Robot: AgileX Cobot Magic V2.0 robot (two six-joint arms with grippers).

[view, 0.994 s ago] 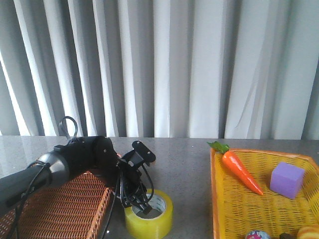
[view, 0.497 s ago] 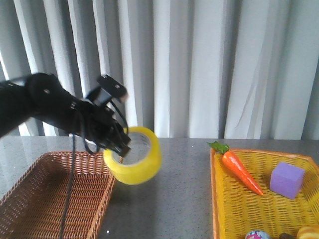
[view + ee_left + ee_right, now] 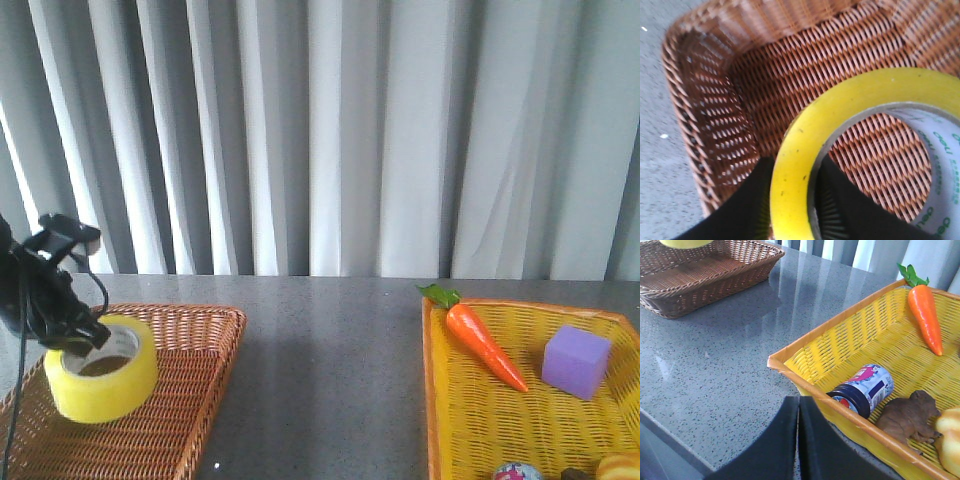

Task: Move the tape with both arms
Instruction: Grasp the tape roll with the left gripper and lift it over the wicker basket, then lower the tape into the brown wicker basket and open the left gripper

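Note:
The yellow tape roll (image 3: 100,375) with its white printed core hangs over the brown wicker basket (image 3: 190,400) at the left. My left gripper (image 3: 85,340) is shut on the roll's wall, one finger outside and one inside the core. In the left wrist view the tape (image 3: 805,150) sits between the black fingers (image 3: 745,205) above the basket's floor (image 3: 790,65). My right gripper (image 3: 798,435) is shut and empty, low over the grey table by the yellow basket's near edge; it is out of the front view. A sliver of the tape (image 3: 685,243) shows in the right wrist view.
A yellow basket (image 3: 440,400) at the right holds a carrot (image 3: 485,345), a purple cube (image 3: 577,361), a small jar (image 3: 865,387) and a brown toy (image 3: 910,415). Grey table (image 3: 330,380) lies between the baskets. White curtains hang behind.
My left arm lifted the tape from the table beside the wicker basket, swung it up and leftward, and now holds it low over the basket's left part.

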